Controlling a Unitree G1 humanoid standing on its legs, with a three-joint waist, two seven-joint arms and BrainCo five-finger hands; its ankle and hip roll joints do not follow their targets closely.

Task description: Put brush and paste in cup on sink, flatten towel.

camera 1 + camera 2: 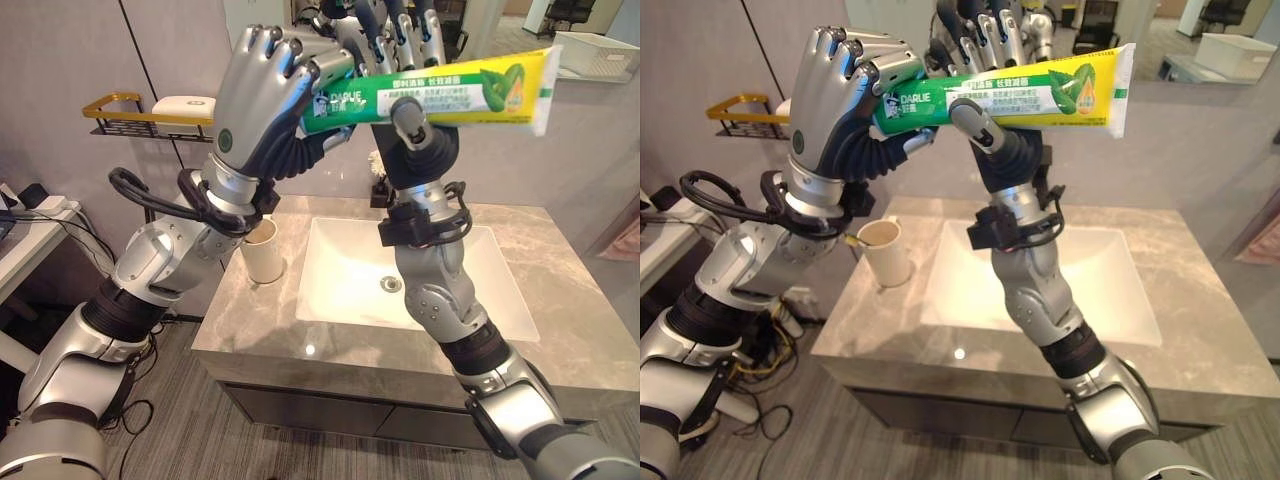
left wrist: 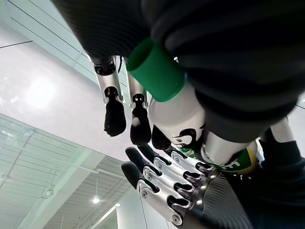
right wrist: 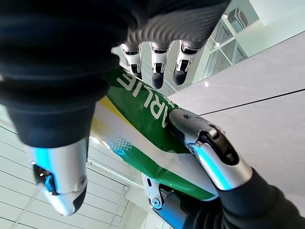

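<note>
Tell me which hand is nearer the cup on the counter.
Left. The left hand grips the toothpaste above the cup; the right hand rests open against it over the sink.

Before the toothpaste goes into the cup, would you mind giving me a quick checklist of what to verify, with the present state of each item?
1. Left hand curled round the cap end of the toothpaste tube: ok.
2. Right hand open against the tube's middle: ok.
3. Tube above the cup: not ok; it is held high before the mirror, level.
4. Cup upright on the counter, beside the basin: ok.
5. Room in the cup: cannot tell; something already stands in it.
6. Towel flattened: cannot tell.
</note>
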